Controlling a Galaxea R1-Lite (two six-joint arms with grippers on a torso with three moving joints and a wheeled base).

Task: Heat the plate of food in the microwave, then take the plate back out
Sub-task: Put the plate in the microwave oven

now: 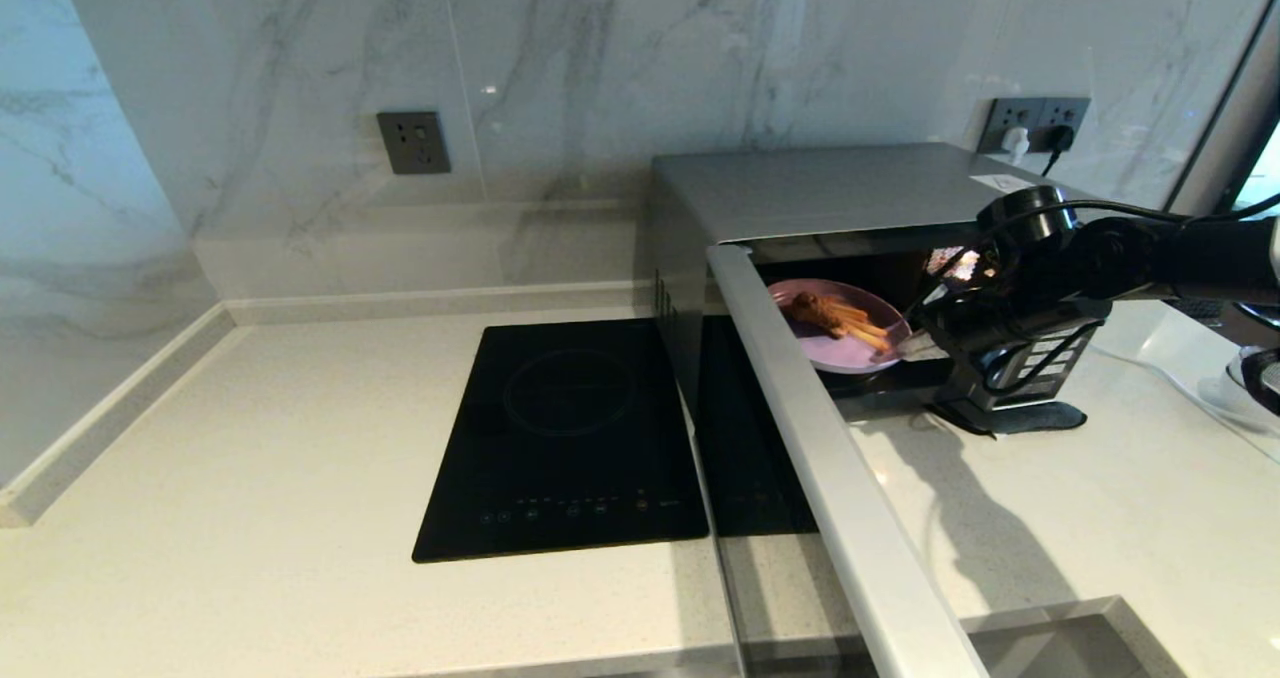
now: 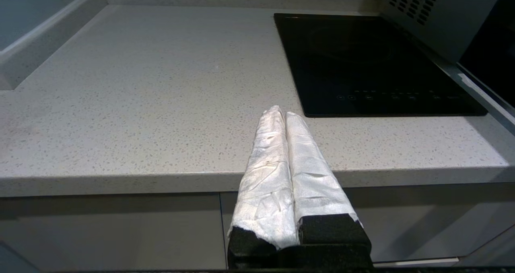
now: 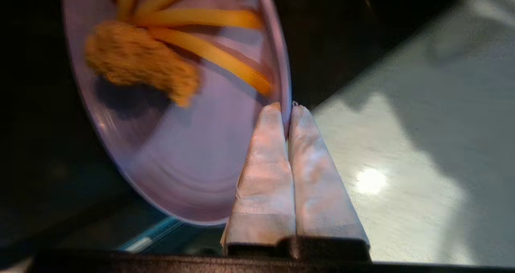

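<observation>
The silver-grey microwave (image 1: pixel 830 190) stands at the back right of the counter with its door (image 1: pixel 830 458) swung wide open toward me. The lilac plate of food (image 1: pixel 850 343) sits at the mouth of the cavity, carrying a golden-brown fried piece (image 3: pixel 141 61) and some fries. My right gripper (image 1: pixel 905 346) is shut on the plate's near rim (image 3: pixel 286 100), its white-wrapped fingers (image 3: pixel 265 160) pinching the edge. My left gripper (image 2: pixel 281 112) is shut with nothing in it, hanging off the counter's front edge, out of the head view.
A flat black induction hob (image 1: pixel 565 438) lies in the counter left of the microwave. Marble walls close the back and left, with a socket (image 1: pixel 413 142). A sink rim (image 1: pixel 1060 628) shows at the front right. Cables run from the wall outlet (image 1: pixel 1035 123).
</observation>
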